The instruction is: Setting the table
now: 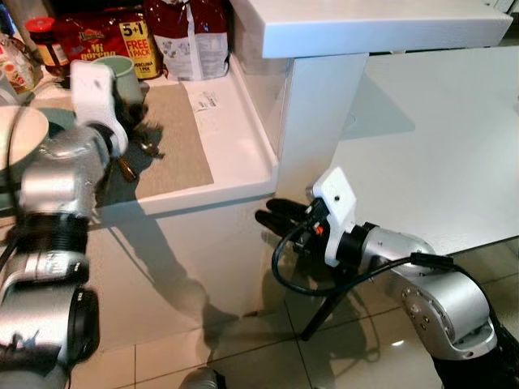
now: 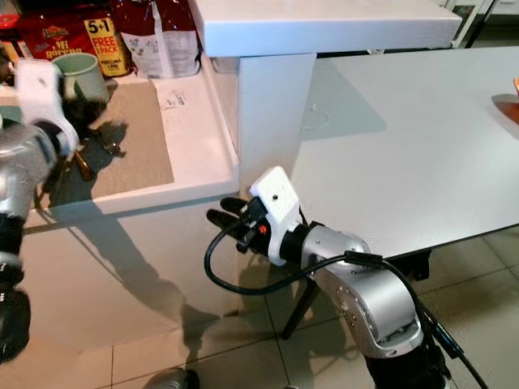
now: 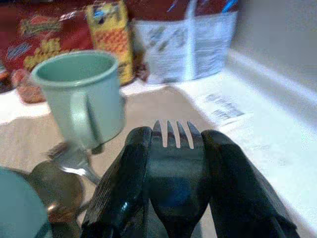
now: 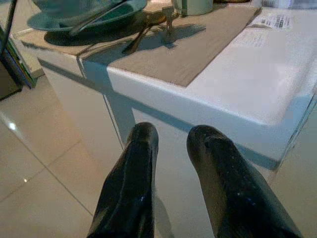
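Note:
My left gripper (image 3: 173,136) is shut on a fork (image 3: 173,133), whose tines stick out between the black fingers. It hovers over a beige placemat (image 1: 174,142) on the white counter (image 1: 235,121), close beside a pale green mug (image 1: 123,71). A spoon (image 3: 54,186) and other cutlery (image 1: 150,148) lie on the mat under the mug's near side. A teal plate with a bowl (image 4: 74,12) stands at the mat's left end. My right gripper (image 1: 266,212) hangs low in front of the counter's corner, open a little with nothing between its fingers.
Red snack packs (image 1: 105,36), a white bag (image 1: 190,36) and a jar (image 1: 45,44) line the back of the counter. A thick white shelf (image 1: 365,24) overhangs on the right. Beyond it lies a large white table (image 1: 438,146). Below is tiled floor (image 1: 243,348).

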You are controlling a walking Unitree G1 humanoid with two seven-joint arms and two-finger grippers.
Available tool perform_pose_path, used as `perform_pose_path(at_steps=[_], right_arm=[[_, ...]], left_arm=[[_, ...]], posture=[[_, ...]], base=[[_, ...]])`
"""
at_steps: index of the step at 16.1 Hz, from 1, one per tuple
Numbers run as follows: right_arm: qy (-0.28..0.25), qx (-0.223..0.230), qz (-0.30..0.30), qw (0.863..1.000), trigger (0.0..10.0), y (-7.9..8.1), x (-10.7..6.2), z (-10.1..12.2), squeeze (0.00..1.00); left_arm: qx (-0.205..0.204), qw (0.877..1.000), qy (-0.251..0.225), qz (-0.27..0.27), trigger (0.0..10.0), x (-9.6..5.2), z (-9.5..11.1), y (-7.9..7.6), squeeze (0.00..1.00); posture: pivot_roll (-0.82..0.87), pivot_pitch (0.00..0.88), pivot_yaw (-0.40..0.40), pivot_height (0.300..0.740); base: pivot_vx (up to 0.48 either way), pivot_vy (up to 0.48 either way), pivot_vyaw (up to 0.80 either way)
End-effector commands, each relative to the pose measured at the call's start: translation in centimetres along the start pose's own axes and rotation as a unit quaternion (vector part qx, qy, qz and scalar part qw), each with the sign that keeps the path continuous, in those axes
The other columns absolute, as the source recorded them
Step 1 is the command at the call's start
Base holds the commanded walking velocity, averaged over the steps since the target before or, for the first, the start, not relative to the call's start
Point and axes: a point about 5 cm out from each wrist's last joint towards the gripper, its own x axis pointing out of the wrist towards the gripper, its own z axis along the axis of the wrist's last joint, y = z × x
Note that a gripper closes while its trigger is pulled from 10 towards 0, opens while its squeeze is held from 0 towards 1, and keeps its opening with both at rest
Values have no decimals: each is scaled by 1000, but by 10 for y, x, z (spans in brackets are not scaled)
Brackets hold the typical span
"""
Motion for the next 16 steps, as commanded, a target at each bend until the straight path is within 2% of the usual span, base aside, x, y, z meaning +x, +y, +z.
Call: perform_pose_path(at_steps=[1,2,3,4,5,6,7,8,11,12,13,14,16], right_arm=[[-9,1,-2,1000,10000,-1,-1,5,0],[-10,0,1,1000,10000,-1,-1,6,0],[-11,0,3,1000,10000,-1,-2,6,0],[-14,2,3,1000,10000,-1,-4,6,0],[-26,8,5,1000,10000,0,-8,7,0],[-39,15,7,999,10000,0,-11,9,0],[-54,31,6,998,10000,-2,-15,13,0],[-63,38,3,997,10000,-5,-21,14,0],[-58,22,-13,998,10000,-8,-27,11,0],[-61,12,-20,998,10000,-9,-26,11,0],[-73,22,-29,997,10000,-9,-25,11,0],[-81,35,-40,995,10000,-10,-22,10,0],[-88,40,-59,994,10000,-9,-21,10,0]], left_arm=[[-12,1000,-4,-17,0,-6,4,-5,0],[-8,998,-34,-44,1843,-19,13,-13,0],[13,993,-70,-99,10000,-38,20,-26,0],[28,984,-94,-149,10000,-56,18,-37,0],[62,972,-102,-201,10000,-80,5,-50,0],[74,966,-89,-231,10000,-96,-5,-58,0],[59,963,-76,-250,10000,-110,-15,-65,0],[34,966,-67,-246,10000,-121,-25,-69,0],[31,973,-56,-221,10000,-126,-39,-76,0],[41,978,-53,-199,10000,-123,-48,-81,0],[55,984,-46,-165,10000,-118,-57,-86,0],[74,984,-34,-158,10000,-114,-66,-93,0],[71,987,-31,-138,10000,-109,-68,-101,0]], posture=[[17,34,-27,740],[17,29,-27,740],[16,28,-26,740],[21,22,-28,740],[22,18,-26,740],[22,18,-30,740],[23,17,-38,740],[26,16,-46,740],[25,17,-54,740],[28,17,-61,740],[29,16,-63,740],[21,19,-57,740],[14,17,-52,740]], base=[[0,0,0],[0,0,0],[0,0,0],[0,0,0],[0,0,0],[0,0,0],[0,0,0],[0,-480,0],[0,-480,0],[0,-480,0],[0,-480,0],[0,-480,506],[0,-480,800]])
